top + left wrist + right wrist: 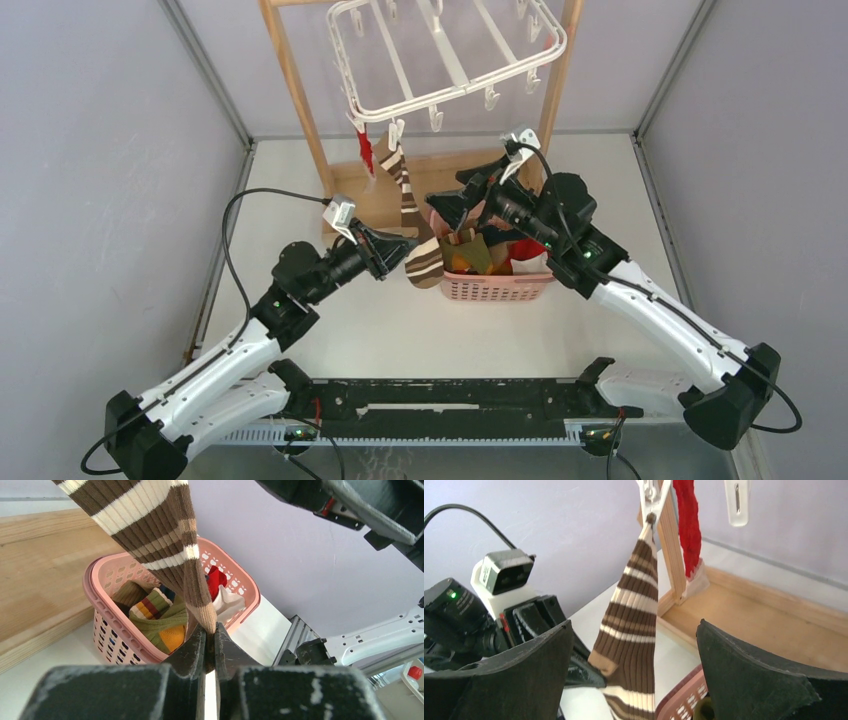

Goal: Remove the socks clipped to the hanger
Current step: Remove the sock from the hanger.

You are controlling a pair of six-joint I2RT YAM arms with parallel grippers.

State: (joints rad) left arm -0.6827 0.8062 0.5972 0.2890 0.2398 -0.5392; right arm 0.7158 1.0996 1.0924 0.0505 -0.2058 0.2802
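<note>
The white hanger hangs from the wooden stand at the top. Two socks are clipped to its near rim: a red sock and a brown-and-cream striped sock. In the right wrist view a white clip pinches the striped sock at its top, with the red sock behind it. My left gripper is shut on the striped sock's tan heel, pulling it taut. My right gripper stands open just right of that sock, its fingers wide apart with nothing held.
A pink perforated basket sits on the table under my right wrist, holding several loose socks of mixed colours. The wooden stand and its base board lie behind. Grey walls close in both sides.
</note>
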